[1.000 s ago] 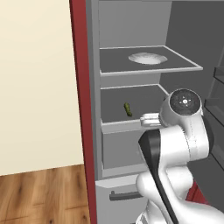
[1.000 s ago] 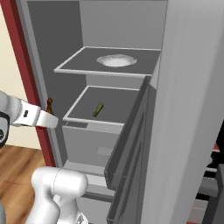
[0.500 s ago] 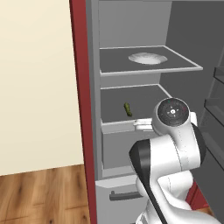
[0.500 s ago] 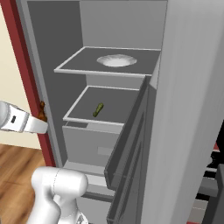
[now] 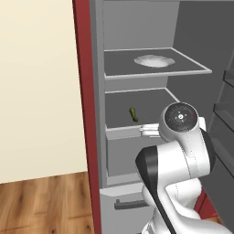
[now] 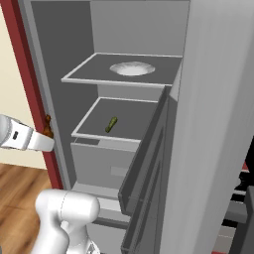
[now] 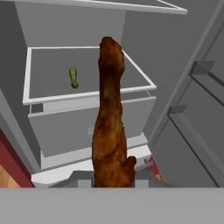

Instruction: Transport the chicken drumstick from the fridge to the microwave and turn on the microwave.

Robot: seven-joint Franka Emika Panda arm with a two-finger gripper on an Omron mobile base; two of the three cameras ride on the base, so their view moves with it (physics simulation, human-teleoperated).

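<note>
The reddish-brown chicken drumstick (image 7: 109, 122) stands up between my fingers, and my gripper (image 7: 113, 178) is shut on its thicker lower end. In the right base view the gripper (image 6: 47, 133) sits at the fridge's left front edge, just outside the shelves, with the drumstick (image 6: 48, 124) poking above the white hand. The grey fridge (image 5: 137, 32) stands open in front of me, and its inner wall (image 6: 59, 54) and shelves are in plain sight. In the left base view my own forearm hides the fingers. The microwave is out of view.
A small green vegetable (image 5: 133, 114) (image 6: 111, 124) (image 7: 73, 77) lies on the lower shelf. A white dish (image 5: 154, 60) (image 6: 131, 68) rests on the upper shelf. The open door with racks (image 6: 149, 163) juts out at right. A red cabinet edge (image 5: 84, 91) borders the fridge's left side.
The hand has drawn back out of the fridge with the drumstick, shifting left in the right base view. The elbow has swung left and lower in the left base view.
</note>
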